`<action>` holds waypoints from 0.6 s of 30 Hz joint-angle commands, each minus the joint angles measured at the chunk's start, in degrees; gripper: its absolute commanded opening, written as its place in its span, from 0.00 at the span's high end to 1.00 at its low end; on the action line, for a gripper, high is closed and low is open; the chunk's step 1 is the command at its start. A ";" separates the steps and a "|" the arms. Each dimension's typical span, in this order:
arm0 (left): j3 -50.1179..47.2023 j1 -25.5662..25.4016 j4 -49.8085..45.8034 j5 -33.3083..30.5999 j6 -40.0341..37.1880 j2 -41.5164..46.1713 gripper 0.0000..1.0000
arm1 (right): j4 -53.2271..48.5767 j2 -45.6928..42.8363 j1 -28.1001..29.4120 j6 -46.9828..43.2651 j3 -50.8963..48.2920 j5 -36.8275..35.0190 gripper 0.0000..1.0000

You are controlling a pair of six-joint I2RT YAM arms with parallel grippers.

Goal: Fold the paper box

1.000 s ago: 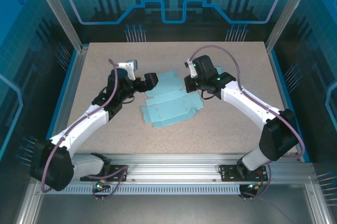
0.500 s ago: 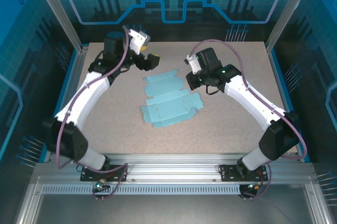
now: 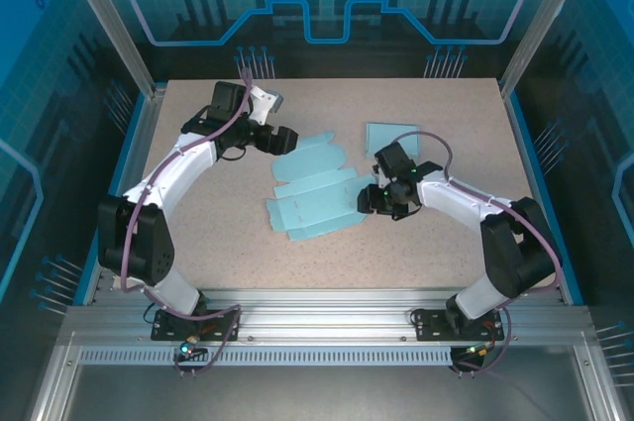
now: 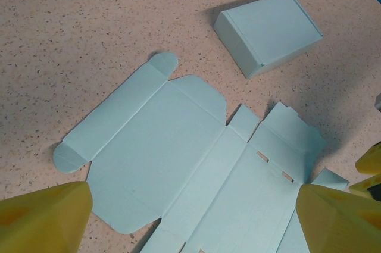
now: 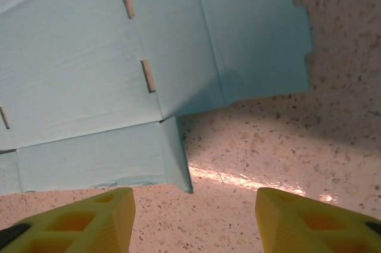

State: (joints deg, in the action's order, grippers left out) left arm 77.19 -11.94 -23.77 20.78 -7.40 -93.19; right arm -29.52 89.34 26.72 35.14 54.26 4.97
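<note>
Currently pre-fold: paper box blank (image 3: 317, 193) lies flat.
Left gripper (image 4: 190, 220) and right gripper (image 5: 193, 211) gape empty; next, grasp a flap.

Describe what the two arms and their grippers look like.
Left arm and right arm have white links, black joints and bases, with a purple-grey cable looped along each. The left gripper and right gripper are black, with yellow fingertips.

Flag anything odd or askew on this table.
Nothing damaged or spilled. The flat box blank lies skewed to the table edges, and its flap beside the right gripper sits lifted, casting a shadow. A folded box lies apart beyond it.
</note>
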 commanded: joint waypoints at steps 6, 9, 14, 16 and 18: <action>0.04 0.16 -0.88 -1.98 0.19 0.90 0.07 | 12.58 6.38 0.61 7.75 -1.91 4.55 0.54; -0.10 0.14 -1.29 -3.01 -0.29 1.01 0.07 | 13.72 8.25 0.76 7.88 -1.01 6.53 0.66; -0.02 0.17 -1.30 -2.99 -2.34 1.67 0.06 | 9.09 7.92 0.88 2.03 4.22 6.22 1.00; 0.10 0.17 -1.05 -2.04 -4.42 2.06 0.04 | 3.34 7.18 0.96 -4.13 8.94 3.99 1.00; 0.29 0.15 -0.45 -0.06 -8.20 2.69 0.03 | -3.63 6.40 1.59 -12.76 15.38 1.19 1.00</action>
State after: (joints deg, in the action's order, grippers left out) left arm 77.19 -11.94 -23.77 18.46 -10.35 -93.08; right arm -24.71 97.43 27.40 33.78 62.48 9.13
